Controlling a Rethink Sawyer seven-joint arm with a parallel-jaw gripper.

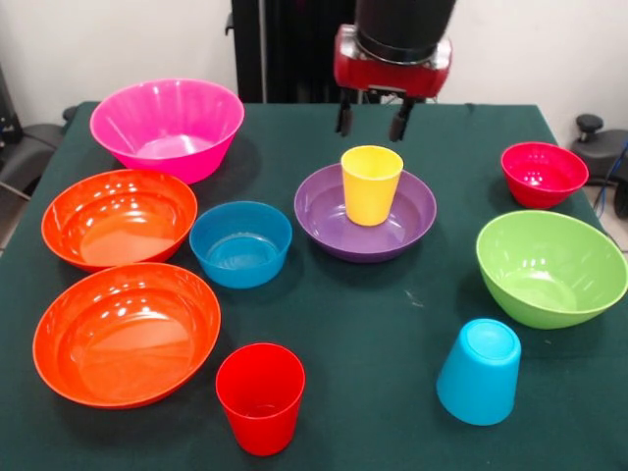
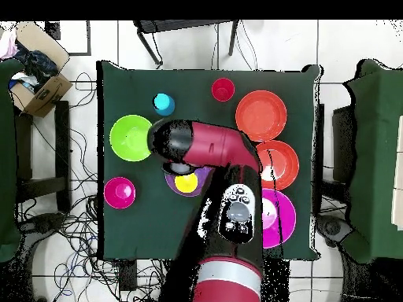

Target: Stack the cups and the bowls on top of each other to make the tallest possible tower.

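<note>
My gripper [image 1: 372,120] hangs open and empty just above and behind the yellow cup [image 1: 371,183], which stands upright in the wide purple bowl [image 1: 326,219]. The red cup [image 1: 260,396] stands upright at the front; the light blue cup [image 1: 479,371] stands upside down at the front right. The magenta bowl [image 1: 168,128] is at the back left, two orange bowls [image 1: 119,217] [image 1: 126,332] on the left, the small blue bowl [image 1: 240,243] in the middle, the lime green bowl [image 1: 550,267] and small crimson bowl [image 1: 543,174] on the right. No tower stands. In the overhead view the arm [image 2: 206,147] hides most of the purple bowl [image 2: 171,182]; the yellow cup [image 2: 186,183] shows.
All stands on a dark green table [image 1: 392,324]. In the overhead view a cardboard box [image 2: 38,88] sits off the table at the upper left, and cables lie on the floor around it.
</note>
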